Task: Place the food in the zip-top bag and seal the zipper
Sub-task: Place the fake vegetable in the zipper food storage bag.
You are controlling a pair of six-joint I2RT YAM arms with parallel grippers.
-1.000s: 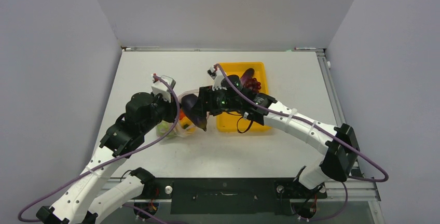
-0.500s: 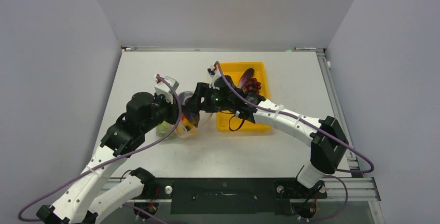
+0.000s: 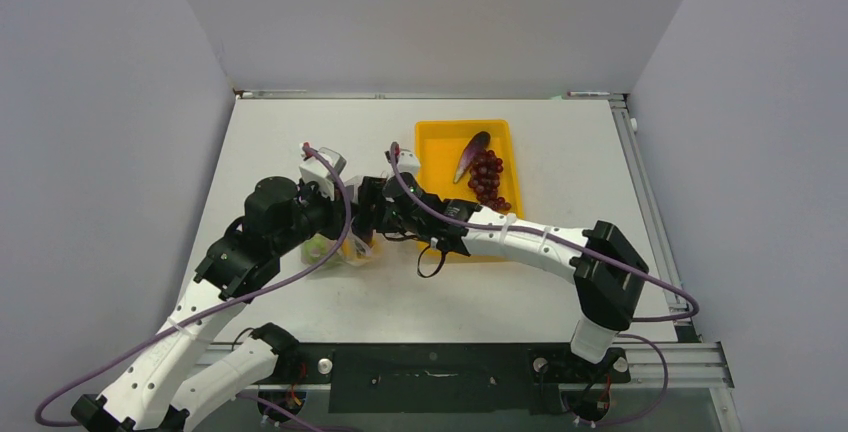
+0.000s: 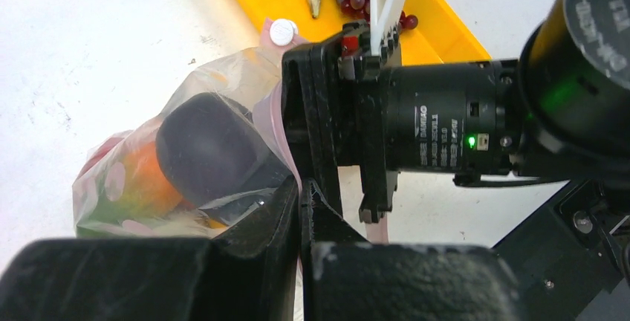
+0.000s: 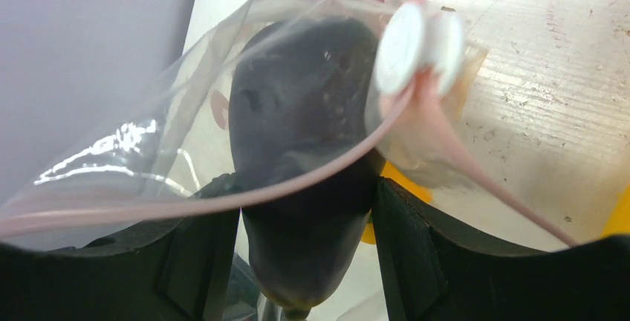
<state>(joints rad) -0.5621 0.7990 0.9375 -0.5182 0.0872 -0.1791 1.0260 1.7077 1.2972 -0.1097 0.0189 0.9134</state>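
Observation:
The clear dotted zip-top bag (image 3: 343,250) lies left of the yellow tray (image 3: 440,142). My left gripper (image 4: 299,187) is shut on the bag's mouth edge at the pink zipper (image 4: 270,117) and holds it up. My right gripper (image 5: 303,217) is shut on a dark purple eggplant (image 5: 301,135) and reaches into the bag mouth; the zipper (image 5: 223,203) arcs across the eggplant. In the left wrist view the eggplant (image 4: 208,150) is inside the bag beside an orange pepper (image 4: 145,180) and green pieces. A second eggplant (image 3: 470,155) and the grapes (image 3: 487,178) lie in the tray.
The right wrist body (image 4: 446,128) crowds the bag mouth from the right. A white round slider (image 5: 405,39) hangs on the zipper's end. Grey walls stand on the left, back and right of the white table (image 3: 560,282).
My right gripper has moved down into the bag mouth, carrying the eggplant. The tray's eggplant and grapes are now uncovered. The left gripper has kept its hold.

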